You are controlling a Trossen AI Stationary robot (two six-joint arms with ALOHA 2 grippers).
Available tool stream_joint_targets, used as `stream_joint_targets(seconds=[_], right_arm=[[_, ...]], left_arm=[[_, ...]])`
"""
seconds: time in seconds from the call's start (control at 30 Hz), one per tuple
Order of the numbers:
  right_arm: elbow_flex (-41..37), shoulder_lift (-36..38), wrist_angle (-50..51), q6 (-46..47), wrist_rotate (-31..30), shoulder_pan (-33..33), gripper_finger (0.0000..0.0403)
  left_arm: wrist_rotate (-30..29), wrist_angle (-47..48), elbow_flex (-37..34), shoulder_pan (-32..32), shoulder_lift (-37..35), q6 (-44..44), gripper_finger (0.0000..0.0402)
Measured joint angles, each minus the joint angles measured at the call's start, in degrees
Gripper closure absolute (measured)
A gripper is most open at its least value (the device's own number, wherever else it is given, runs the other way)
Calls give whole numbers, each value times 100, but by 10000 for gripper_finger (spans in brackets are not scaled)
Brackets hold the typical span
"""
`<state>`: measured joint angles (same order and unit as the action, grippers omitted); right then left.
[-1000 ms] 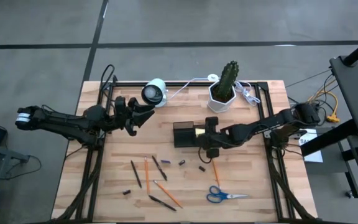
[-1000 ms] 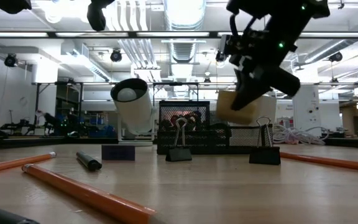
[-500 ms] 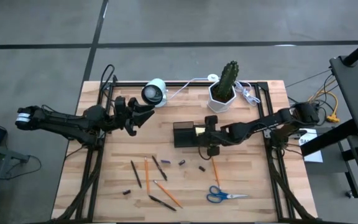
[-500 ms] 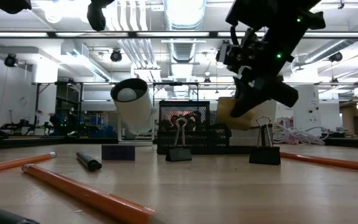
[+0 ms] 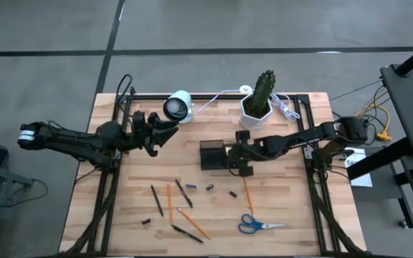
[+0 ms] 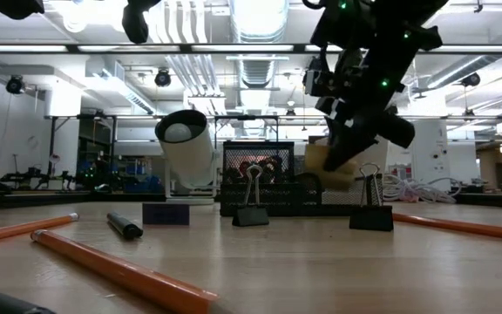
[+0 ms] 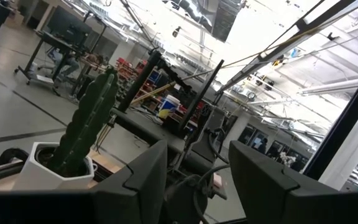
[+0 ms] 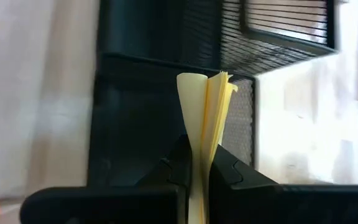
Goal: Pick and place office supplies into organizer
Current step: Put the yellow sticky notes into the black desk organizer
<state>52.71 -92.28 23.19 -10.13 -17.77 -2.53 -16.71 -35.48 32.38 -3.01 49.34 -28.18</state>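
My right gripper point(image 5: 232, 155) is shut on a small yellow sticky-note pad point(image 8: 207, 112) and hangs just over the right end of the black mesh organizer point(image 5: 211, 154). In the low view the pad point(image 6: 327, 164) floats in front of the organizer point(image 6: 260, 179). Orange and black pencils point(image 5: 171, 203), tiny dark stubs point(image 5: 211, 188) and blue-handled scissors point(image 5: 259, 225) lie flat on the near half of the table. My left gripper point(image 5: 156, 136) waits open at the far left, raised, with nothing between its fingers point(image 7: 143, 180). My right gripper pinches the pad's lower edge point(image 8: 199, 163) between its two fingers, several sheets together. The fingers slant down from the table's right side. The pad is lifted clear above the organizer's compartment, and its free sheets fan apart beyond the fingertips.
A white hexagonal pot with a cactus point(image 5: 258, 104) stands just behind the organizer. A white cylinder-shaped device point(image 5: 178, 106) and white cables point(image 5: 285, 107) sit along the far edge. Two black binder clips point(image 6: 371, 212) stand on the wood before the organizer.
My right gripper has carried the pad a little toward the table's far edge and slightly down, closer over the organizer. It has stayed shut on the pad, which remains clear of the table.
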Motion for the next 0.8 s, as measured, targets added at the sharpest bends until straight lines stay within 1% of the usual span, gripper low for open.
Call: stream_joint_targets(seconds=[0.1, 0.17, 0.43, 0.57, 0.67, 0.8], right_arm=[[-12, -77, 65, 112, 32, 35, 394], [-13, -170, -61, 169, 24, 45, 394], [70, -592, -86, 163, -32, 44, 394], [101, -622, -91, 269, -82, 44, 394], [111, -607, -73, 247, -231, 44, 394], [140, -594, -81, 242, -200, 42, 392]], left_arm=[[0, 1, 0, 0, 0, 0, 244], [0, -2, 0, 0, 2, 0, 244], [0, -4, -2, 0, 1, -1, 244], [-2, -4, -2, 0, 0, 0, 244], [-2, -2, -2, 0, -9, 0, 244], [-2, 0, -2, 0, -11, 2, 244]])
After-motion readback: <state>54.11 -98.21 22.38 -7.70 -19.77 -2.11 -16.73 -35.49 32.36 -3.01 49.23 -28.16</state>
